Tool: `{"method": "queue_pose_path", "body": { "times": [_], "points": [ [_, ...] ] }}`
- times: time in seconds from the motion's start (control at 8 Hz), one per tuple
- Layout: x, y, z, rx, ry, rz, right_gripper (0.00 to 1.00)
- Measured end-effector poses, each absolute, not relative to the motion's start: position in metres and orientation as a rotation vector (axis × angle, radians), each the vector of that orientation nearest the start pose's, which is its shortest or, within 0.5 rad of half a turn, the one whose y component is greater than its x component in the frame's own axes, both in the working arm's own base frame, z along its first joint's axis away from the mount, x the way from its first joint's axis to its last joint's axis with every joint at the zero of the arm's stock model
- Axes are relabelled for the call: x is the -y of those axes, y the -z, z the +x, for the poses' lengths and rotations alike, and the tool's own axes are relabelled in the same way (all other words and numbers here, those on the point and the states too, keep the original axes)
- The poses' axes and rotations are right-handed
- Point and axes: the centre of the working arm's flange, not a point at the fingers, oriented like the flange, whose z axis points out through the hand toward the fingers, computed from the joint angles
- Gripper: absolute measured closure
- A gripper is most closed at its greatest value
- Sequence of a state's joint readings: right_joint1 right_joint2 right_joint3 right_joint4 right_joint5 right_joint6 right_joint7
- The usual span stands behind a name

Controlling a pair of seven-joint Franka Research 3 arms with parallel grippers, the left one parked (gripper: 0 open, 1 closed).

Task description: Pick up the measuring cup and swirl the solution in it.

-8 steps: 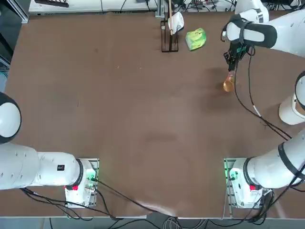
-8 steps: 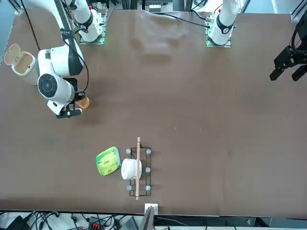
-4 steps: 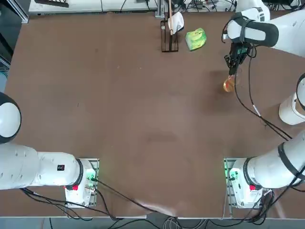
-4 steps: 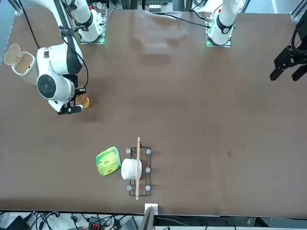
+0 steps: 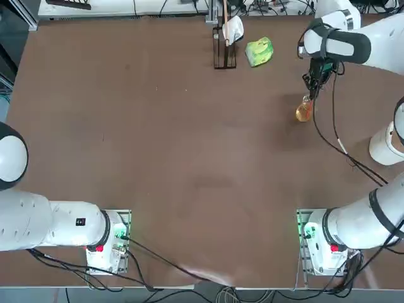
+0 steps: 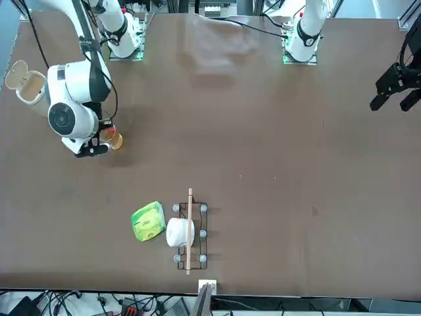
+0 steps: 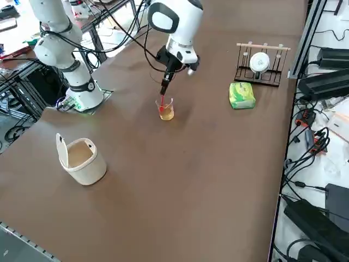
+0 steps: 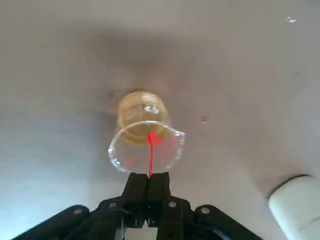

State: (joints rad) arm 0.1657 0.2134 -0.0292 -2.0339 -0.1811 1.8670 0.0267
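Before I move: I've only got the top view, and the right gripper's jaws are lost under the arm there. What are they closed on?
Observer: The wrist view has the right gripper with its jaws shut on a thin red stick, not on the glass.

Operator: And where does the stick's other end go?

Observer: Down through the open mouth of the measuring cup; the red tip shows inside it.

Operator: Cup upright or tipped? And the white container by the arm, lidded?

Observer: The right side view shows the cup standing upright on the table. The container's lid is swung open, its mouth uncovered.
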Motion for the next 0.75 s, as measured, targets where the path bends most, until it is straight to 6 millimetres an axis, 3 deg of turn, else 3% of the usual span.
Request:
{"method": "queue_pose_path", "body": {
  "times": [0.25,0.75],
  "points": [
    [-0.061,-0.316,0.546,0.342,-0.519,-3.289,0.98],
    [-0.073,-0.313,0.549,0.201,-0.453,-3.172,0.98]
  ]
}}
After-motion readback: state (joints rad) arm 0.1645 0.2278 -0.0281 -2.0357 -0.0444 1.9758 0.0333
